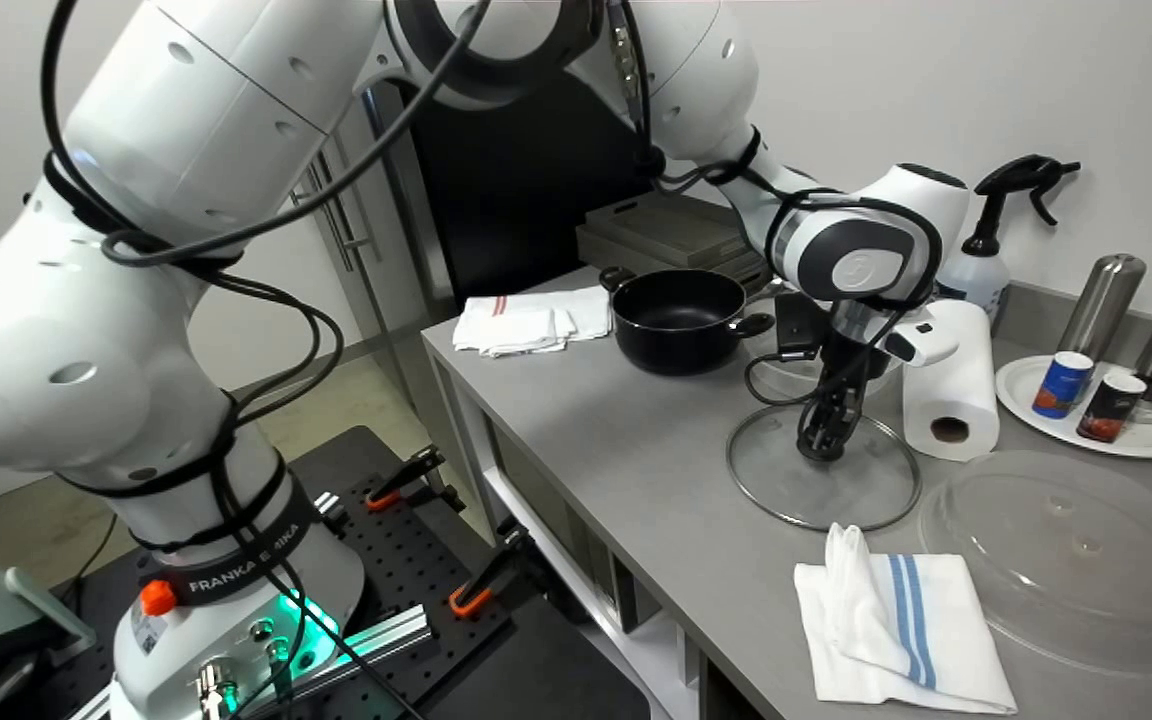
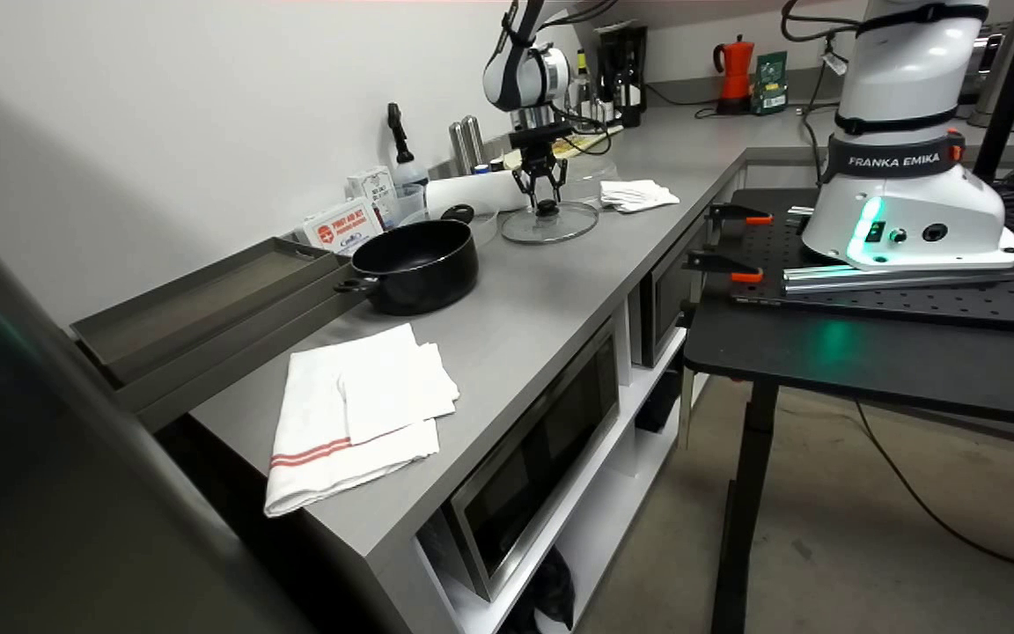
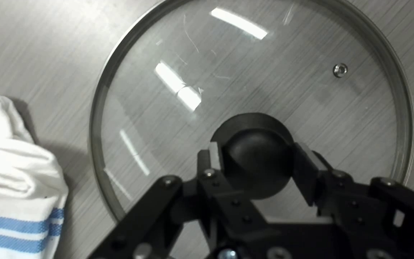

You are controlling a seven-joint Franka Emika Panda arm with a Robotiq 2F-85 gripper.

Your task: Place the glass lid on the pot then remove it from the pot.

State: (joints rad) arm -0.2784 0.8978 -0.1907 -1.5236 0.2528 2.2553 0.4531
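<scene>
1. The claw point(image 3: 259, 166), low in the middle of the wrist view, is part-way closed, its pads point(image 3: 215, 157) seemingly against both sides of the dark knob point(image 3: 258, 145). How hard they press I cannot tell; a light or high pinch on that round shape could slip on the lift.

2. The glass lid point(image 1: 816, 488), right of centre in an exterior view, appears flat on the bench point(image 1: 626, 430). Hung from one small knob, it could swivel or tip if raised off-centre or fast.

3. The blue-striped towel point(image 1: 901, 630), lower right there, has a fold just beside the lid's rim, and the paper roll point(image 1: 951, 370) is near its upper right. Sliding before lifting could drag one or bump the other.

4. The glass bowl point(image 2: 484, 227), upper middle in an exterior view, is between the lid and the pot point(image 2: 419, 280); a low carry could clip it.

5. The pot, uncovered, around the upper middle in both exterior views, has a handle point(image 1: 751, 325) on the lid's side. A low approach could strike it; a crooked set-down could leave the lid tilted, likely to slide when let go.
</scene>
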